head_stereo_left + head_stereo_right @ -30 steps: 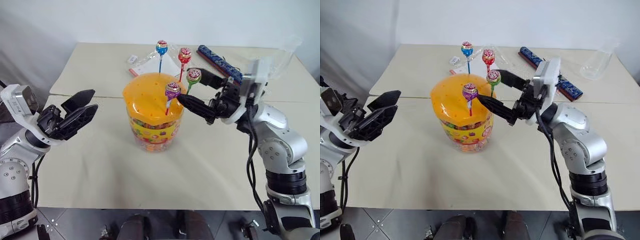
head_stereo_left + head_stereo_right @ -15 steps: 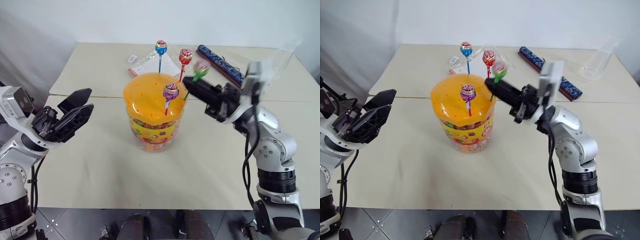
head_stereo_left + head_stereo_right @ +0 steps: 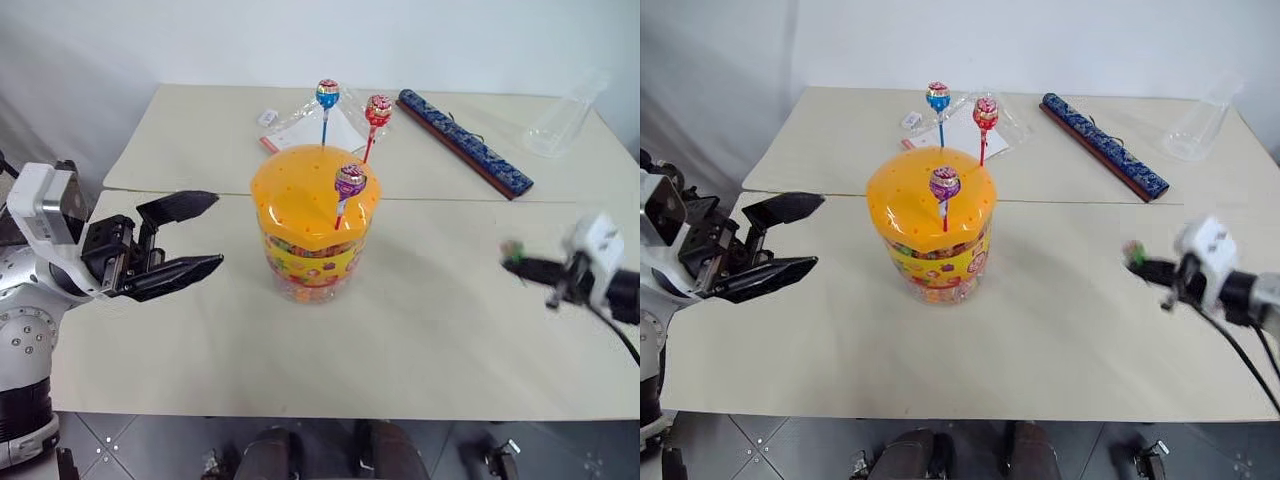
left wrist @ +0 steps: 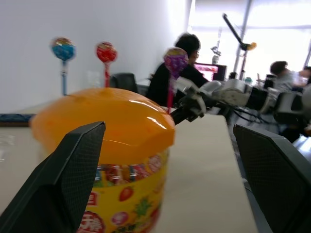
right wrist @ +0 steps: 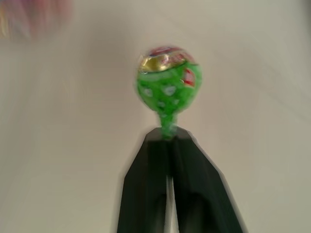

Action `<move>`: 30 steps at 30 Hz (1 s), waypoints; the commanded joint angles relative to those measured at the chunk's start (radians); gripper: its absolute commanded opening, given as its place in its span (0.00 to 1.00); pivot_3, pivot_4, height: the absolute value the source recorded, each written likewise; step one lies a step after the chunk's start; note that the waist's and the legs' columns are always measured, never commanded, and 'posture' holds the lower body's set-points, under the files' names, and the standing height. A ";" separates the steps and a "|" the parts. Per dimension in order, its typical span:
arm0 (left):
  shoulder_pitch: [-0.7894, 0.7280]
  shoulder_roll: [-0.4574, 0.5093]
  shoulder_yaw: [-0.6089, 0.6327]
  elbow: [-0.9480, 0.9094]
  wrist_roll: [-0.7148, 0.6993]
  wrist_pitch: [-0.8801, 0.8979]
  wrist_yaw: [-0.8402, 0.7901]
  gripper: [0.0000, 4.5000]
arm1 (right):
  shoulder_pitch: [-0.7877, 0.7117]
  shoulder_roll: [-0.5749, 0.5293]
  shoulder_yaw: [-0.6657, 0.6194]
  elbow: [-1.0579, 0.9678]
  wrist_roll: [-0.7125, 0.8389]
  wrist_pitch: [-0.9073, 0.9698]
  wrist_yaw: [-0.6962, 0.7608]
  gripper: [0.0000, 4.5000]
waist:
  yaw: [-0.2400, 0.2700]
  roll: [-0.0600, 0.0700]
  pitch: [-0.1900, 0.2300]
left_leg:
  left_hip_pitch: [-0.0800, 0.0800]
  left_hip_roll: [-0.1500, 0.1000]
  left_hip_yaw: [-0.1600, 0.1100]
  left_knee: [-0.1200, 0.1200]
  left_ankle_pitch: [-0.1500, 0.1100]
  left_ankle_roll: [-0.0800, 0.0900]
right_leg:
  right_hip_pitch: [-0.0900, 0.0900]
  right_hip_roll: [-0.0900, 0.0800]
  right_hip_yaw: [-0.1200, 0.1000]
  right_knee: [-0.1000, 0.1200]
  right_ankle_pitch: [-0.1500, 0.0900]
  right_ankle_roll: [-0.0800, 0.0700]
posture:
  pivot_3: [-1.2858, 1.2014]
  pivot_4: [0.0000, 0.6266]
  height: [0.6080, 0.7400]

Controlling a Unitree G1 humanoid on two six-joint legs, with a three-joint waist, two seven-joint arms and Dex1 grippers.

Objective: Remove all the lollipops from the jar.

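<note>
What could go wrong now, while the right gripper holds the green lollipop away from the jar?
1. The right gripper pinches the green lollipop only at the fingertips, just below the candy, so it might slip out and fall.
2. The open left gripper hangs close beside the jar; a small move toward it might push or tip the jar, with three lollipops standing in its lid.

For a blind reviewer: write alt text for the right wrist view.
The right pincer, shut, grips a green lollipop just below its round wrapped head, the two black fingers pressed together. Behind it lies a plain pale table.
</note>
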 commanded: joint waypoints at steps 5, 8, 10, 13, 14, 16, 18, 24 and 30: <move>-0.047 -0.008 0.033 0.027 -0.074 0.032 -0.011 1.00 | -0.004 0.043 -0.013 0.143 -0.041 -0.107 0.104 0.12 | -0.022 0.001 0.001 | 0.003 0.002 0.000 0.000 0.001 -0.003 | 0.000 0.001 0.001 0.004 0.000 0.000 | 0.52 0.24 1.00; -0.050 -0.025 0.044 0.030 -0.102 0.041 0.009 1.00 | -0.015 0.063 -0.027 0.153 -0.037 -0.143 0.136 0.32 | -0.018 0.002 0.001 | 0.002 0.002 -0.001 0.000 0.001 -0.003 | 0.000 0.001 0.000 0.004 0.000 0.000 | 0.52 0.24 1.00; -0.051 -0.037 0.056 0.040 -0.121 0.051 0.030 1.00 | -0.033 0.087 -0.049 0.121 0.020 -0.125 0.171 0.47 | -0.012 0.002 0.001 | 0.002 0.002 -0.002 0.000 0.001 -0.003 | 0.000 0.000 0.000 0.004 0.000 0.000 | 0.52 0.24 1.00; -0.041 -0.077 0.093 0.096 -0.120 0.035 0.095 1.00 | -0.129 0.188 -0.105 -0.024 0.217 -0.052 0.189 0.70 | -0.014 0.003 0.001 | 0.002 0.002 -0.003 0.001 0.001 -0.003 | 0.001 0.000 0.000 0.004 0.000 0.000 | 0.52 0.24 1.00; -0.037 -0.089 0.105 0.117 -0.114 0.029 0.114 1.00 | -0.165 0.221 -0.118 -0.076 0.290 -0.007 0.187 0.75 | -0.014 0.003 0.002 | 0.002 0.002 -0.003 0.001 0.001 -0.003 | 0.001 0.000 0.000 0.005 0.000 0.000 | 0.52 0.24 1.00; -0.021 -0.107 0.121 0.157 -0.080 0.008 0.138 1.00 | -0.251 0.276 -0.109 -0.162 0.386 0.093 0.134 0.75 | -0.013 0.004 0.002 | 0.002 0.002 -0.004 0.002 0.002 -0.003 | 0.001 0.000 0.001 0.006 0.000 0.000 | 0.52 0.24 1.00; 0.004 -0.107 0.124 0.182 -0.075 0.033 0.160 1.00 | -0.344 0.322 -0.051 -0.223 0.403 0.154 0.091 0.75 | -0.011 0.004 0.002 | 0.001 0.002 -0.006 0.003 0.001 -0.003 | 0.001 -0.001 0.001 0.007 0.000 0.000 | 0.52 0.24 1.00; 0.004 -0.138 0.098 0.160 -0.088 0.049 0.175 1.00 | -0.628 0.493 0.096 -0.213 0.350 0.288 -0.081 0.75 | -0.004 0.003 0.001 | -0.002 0.001 -0.012 0.003 0.001 -0.004 | 0.000 -0.003 -0.001 0.008 0.000 0.000 | 0.52 0.24 1.00; -0.019 -0.155 0.078 0.119 -0.129 0.080 0.175 1.00 | -0.748 0.600 0.110 -0.160 0.376 0.356 -0.115 0.75 | -0.009 0.003 0.001 | -0.003 0.000 -0.013 0.003 0.000 -0.003 | 0.000 -0.002 -0.003 0.009 0.000 0.000 | 0.52 0.24 1.00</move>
